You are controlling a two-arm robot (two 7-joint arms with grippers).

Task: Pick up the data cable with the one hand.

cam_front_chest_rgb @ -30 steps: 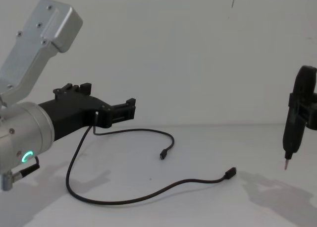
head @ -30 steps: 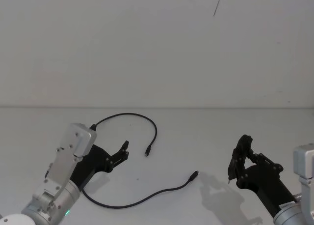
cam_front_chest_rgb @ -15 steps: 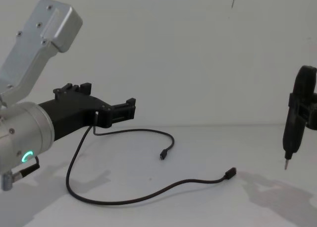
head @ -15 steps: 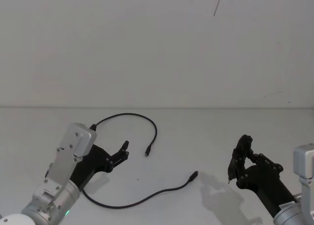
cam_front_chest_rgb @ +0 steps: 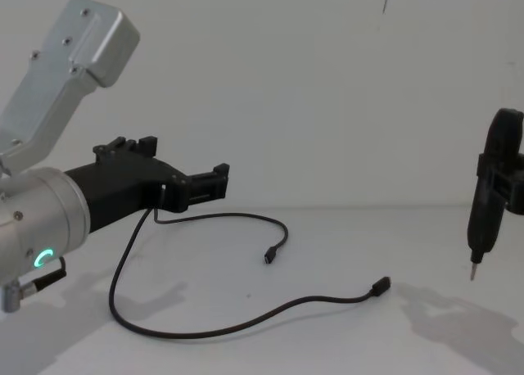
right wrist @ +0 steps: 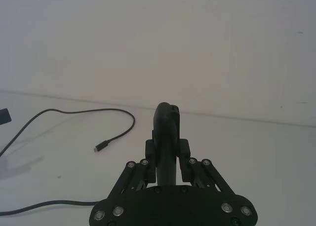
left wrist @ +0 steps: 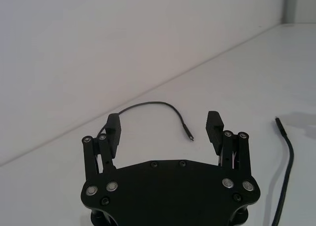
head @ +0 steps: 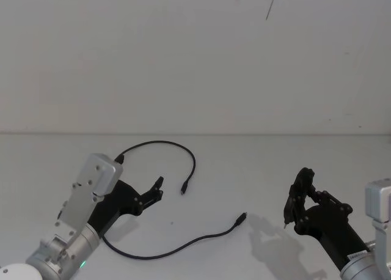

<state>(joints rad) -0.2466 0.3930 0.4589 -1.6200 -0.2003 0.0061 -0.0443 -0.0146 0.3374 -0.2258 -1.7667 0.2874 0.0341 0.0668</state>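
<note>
L tool (head: 157, 191) sits at near-left of the worktop (head: 263, 164), on the silver arm w/ the green ring light (cam_front_chest_rgb: 42, 259). Its jaws stand wide apart w/ nothing between them; you get that best in the left wrist view (left wrist: 164, 130). In the chest view it's raised off the worktop, pointing right (cam_front_chest_rgb: 216, 183).

Data cable (head: 160, 142) lies loose on the worktop, centre-left. One part arcs out from beside the L tool, far side, then curls back near to a plug (head: 183, 189) just right of the fingertips, not touching them. The rest passes under the L tool body, loops along the near edge and runs right to the 2nd plug (head: 242, 217), about mid-worktop. Same arc shows beyond the open jaws in the left wrist view (left wrist: 153, 102), also in the chest view (cam_front_chest_rgb: 237, 215) and right wrist view (right wrist: 89, 110).

R tool (head: 299, 197) is parked near-right, well apart from the cable, clamped narrow on a black pen-shaped item (right wrist: 166, 125) w/ a metal tip pointing down (cam_front_chest_rgb: 472, 273).
</note>
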